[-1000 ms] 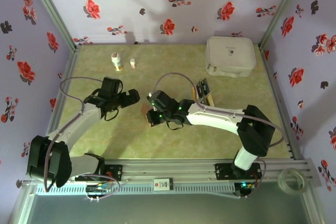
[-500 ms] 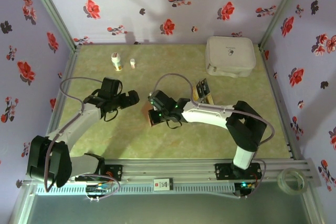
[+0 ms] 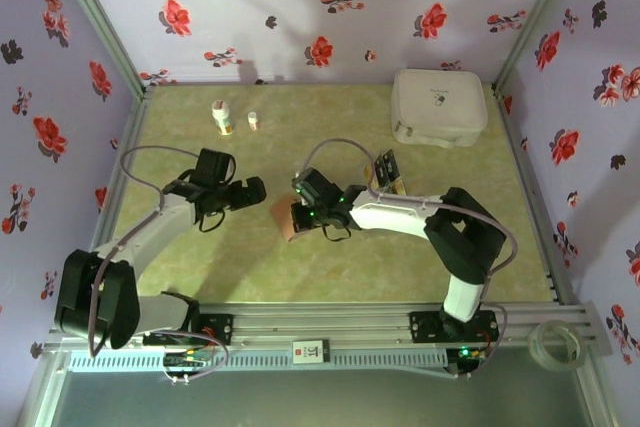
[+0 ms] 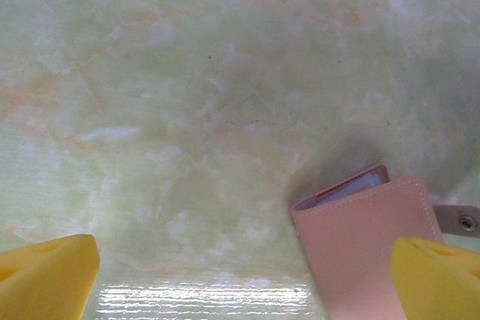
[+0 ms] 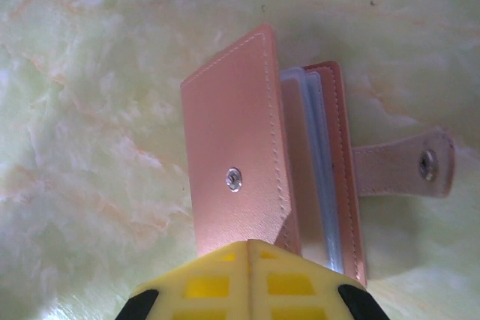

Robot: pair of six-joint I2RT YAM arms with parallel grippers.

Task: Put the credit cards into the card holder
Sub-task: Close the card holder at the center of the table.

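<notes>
The card holder [image 5: 232,166], a reddish-brown leather wallet with a snap and a side strap [image 5: 405,164], lies mid-table with its cover lifted off the pale inner sleeves. My right gripper [image 5: 250,249] is shut on the near edge of that cover. In the top view the card holder [image 3: 284,220] sits just left of the right gripper [image 3: 299,213]. My left gripper [image 3: 251,190] hangs open a little to its left. In the left wrist view its yellow fingertips [image 4: 45,275] stand wide apart, with the card holder [image 4: 367,241] at the lower right. The credit cards [image 3: 386,171] lie stacked behind the right arm.
A large white rounded case [image 3: 438,107] stands at the back right. Two small bottles [image 3: 221,117] stand at the back left. Flower-patterned walls close in the table [image 3: 200,267] on three sides.
The right gripper's jaws have shut fully and the arm has swung a little away and to the right. The card holder now shows tilted at its left. The left gripper stays open, barely moved.
</notes>
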